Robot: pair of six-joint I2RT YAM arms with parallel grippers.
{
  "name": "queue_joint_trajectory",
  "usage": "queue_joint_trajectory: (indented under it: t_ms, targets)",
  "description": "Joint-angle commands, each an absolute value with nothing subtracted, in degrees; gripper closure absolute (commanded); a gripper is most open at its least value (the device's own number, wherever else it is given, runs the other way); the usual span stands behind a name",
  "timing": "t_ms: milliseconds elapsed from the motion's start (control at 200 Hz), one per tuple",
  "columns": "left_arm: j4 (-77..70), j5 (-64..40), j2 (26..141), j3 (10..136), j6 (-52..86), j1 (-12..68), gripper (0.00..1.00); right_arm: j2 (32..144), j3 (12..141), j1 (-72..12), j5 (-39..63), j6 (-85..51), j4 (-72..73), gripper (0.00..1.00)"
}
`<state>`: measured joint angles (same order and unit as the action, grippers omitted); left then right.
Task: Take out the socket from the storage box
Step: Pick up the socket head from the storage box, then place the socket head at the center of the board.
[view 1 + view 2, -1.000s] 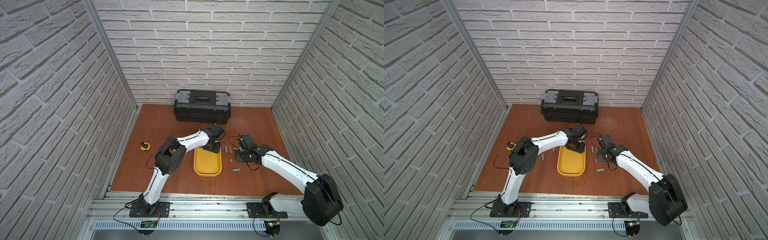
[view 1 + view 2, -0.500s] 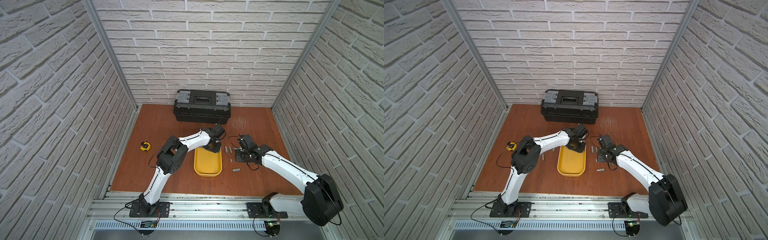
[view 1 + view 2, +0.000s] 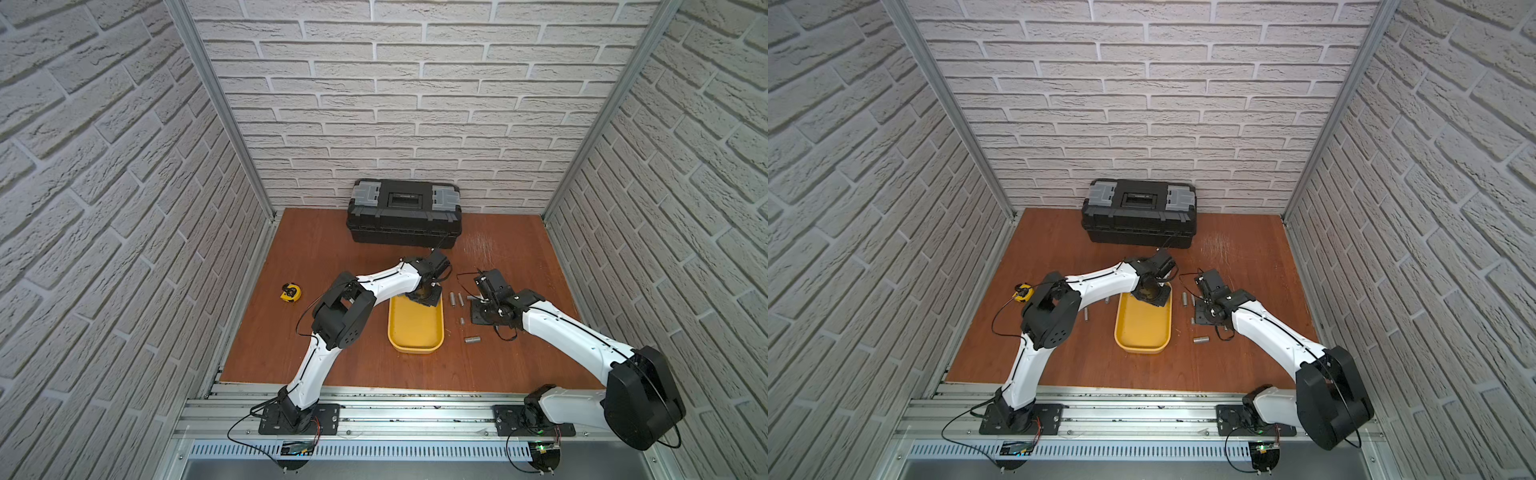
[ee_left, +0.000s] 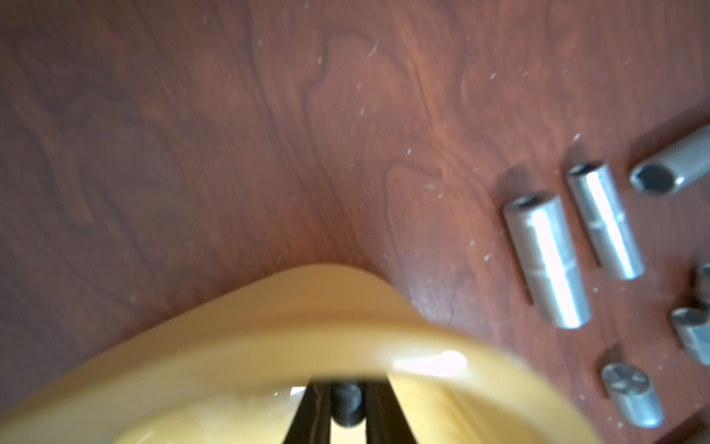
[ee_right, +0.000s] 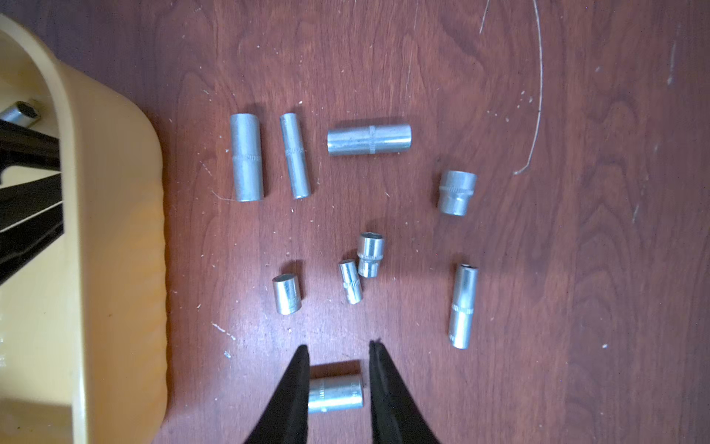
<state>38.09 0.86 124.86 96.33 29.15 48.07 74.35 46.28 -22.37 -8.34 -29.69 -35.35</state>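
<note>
Resting on the worktop (image 3: 332,249), the storage box (image 3: 415,328) holds the left hand (image 3: 423,296) at its far end. That hand has just closed and now clamps the socket (image 4: 347,403) inside the box, so lifting out is judged next. The right hand (image 5: 336,346) fingers stand apart, straddling a loose socket (image 5: 335,392) outside.

White brick-pattern walls (image 3: 395,104) rise beyond and either side of the left gripper (image 3: 423,296); reddish wood-grain floor (image 3: 478,365) lies beneath it.
</note>
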Motion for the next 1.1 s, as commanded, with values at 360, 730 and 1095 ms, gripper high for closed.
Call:
queue_joint_trajectory:
  t_ms: [360, 730, 1095]
  targets:
    - [40.08, 8.88, 95.84, 80.11, 31.72, 40.32, 0.87, 74.93, 45.62, -21.91, -7.68, -30.23, -33.5, 0.71]
    - [36.37, 6.86, 91.6, 62.32, 35.74, 31.55, 0.87, 75.44, 45.26, -21.9, -7.28, -30.16, -32.87, 0.71]
    - [33.56, 5.14, 100.58, 61.35, 36.38, 31.45, 0.88, 75.0, 45.46, -21.89, -7.66, -29.97, -33.51, 0.71]
